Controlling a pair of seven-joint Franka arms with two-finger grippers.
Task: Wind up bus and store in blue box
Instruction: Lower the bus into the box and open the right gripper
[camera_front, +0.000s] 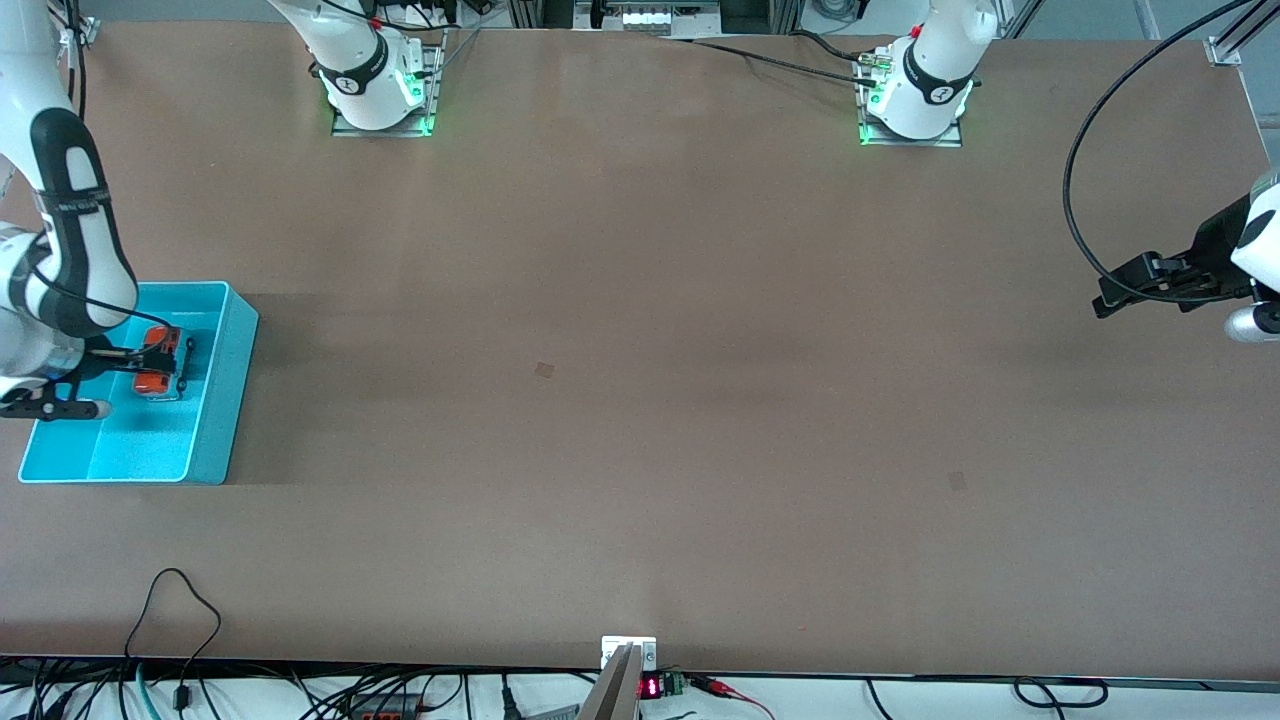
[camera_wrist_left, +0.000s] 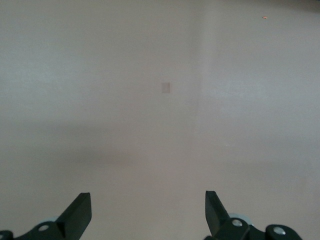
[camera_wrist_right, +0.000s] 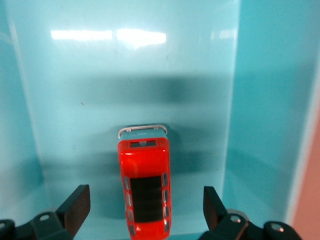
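Note:
The orange-red bus (camera_front: 160, 363) rests on the floor of the blue box (camera_front: 215, 400) at the right arm's end of the table. In the right wrist view the bus (camera_wrist_right: 145, 182) shows its dark roof panels and silver front, standing on the turquoise floor. My right gripper (camera_wrist_right: 145, 205) is open over the box; its fingers stand wide apart on either side of the bus and do not touch it. In the front view it (camera_front: 165, 365) hangs over the bus. My left gripper (camera_wrist_left: 148, 207) is open and empty over bare table; it waits at the left arm's end (camera_front: 1110, 295).
The blue box walls (camera_wrist_right: 260, 110) rise close beside the bus. A small dark mark (camera_front: 544, 370) lies mid-table and another (camera_front: 957, 481) lies nearer the front camera. Cables (camera_front: 180, 610) trail along the table's near edge.

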